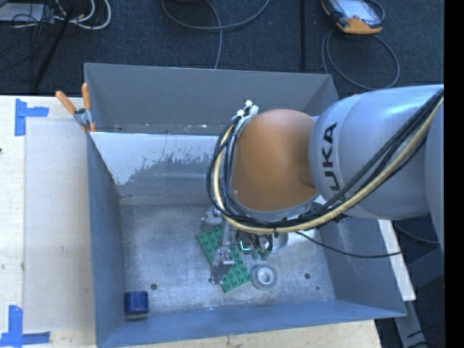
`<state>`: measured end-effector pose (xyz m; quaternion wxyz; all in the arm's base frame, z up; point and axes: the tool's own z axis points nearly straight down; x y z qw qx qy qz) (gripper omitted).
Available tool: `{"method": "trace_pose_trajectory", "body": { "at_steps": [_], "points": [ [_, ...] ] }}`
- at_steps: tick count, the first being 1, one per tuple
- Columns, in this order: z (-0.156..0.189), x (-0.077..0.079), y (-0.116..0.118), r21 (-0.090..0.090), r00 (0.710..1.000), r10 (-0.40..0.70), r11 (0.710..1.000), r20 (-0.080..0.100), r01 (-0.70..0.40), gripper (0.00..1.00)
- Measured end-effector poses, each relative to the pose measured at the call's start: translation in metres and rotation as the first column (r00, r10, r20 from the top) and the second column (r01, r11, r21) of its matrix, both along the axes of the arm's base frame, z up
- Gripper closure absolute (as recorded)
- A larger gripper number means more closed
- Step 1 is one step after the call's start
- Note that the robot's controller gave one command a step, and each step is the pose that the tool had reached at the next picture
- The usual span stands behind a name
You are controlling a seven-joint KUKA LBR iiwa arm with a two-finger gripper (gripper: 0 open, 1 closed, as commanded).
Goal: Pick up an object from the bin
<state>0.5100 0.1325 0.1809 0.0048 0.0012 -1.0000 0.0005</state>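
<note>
a flat green studded plate (233,274) lies mid-bin (156,230) toward the near wall, just beside a silver ring (264,276). the arm (377,165) reaches in from the right, its tool (230,258) down at the plate; spread or pressed together, i cannot tell.

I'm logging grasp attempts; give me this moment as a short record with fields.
gripper: low in the bin, at the green studded plate
green studded plate: flat on the floor, mid-bin
grey ring: just right of the plate
blue block: near-left corner, apart from the rest
grasp: cannot tell
</note>
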Motion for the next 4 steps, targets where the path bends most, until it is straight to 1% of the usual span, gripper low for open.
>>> {"method": "trace_pose_trajectory", "body": {
  "at_steps": [1,2,3,4],
  "points": [
    [-0.102,0.019,-0.047,0.005,0.928,0.372,0.928,0.009,-0.372,0.0],
    [-0.1,0.022,-0.048,0.003,0.929,0.37,0.929,0.017,-0.371,1.0],
    [0.018,0.048,-0.104,-0.003,0.757,0.654,0.757,0.014,-0.654,1.0],
    [0.069,0.04,-0.1,0.0,0.567,0.823,0.567,0.013,-0.823,1.0]
  ]
}}
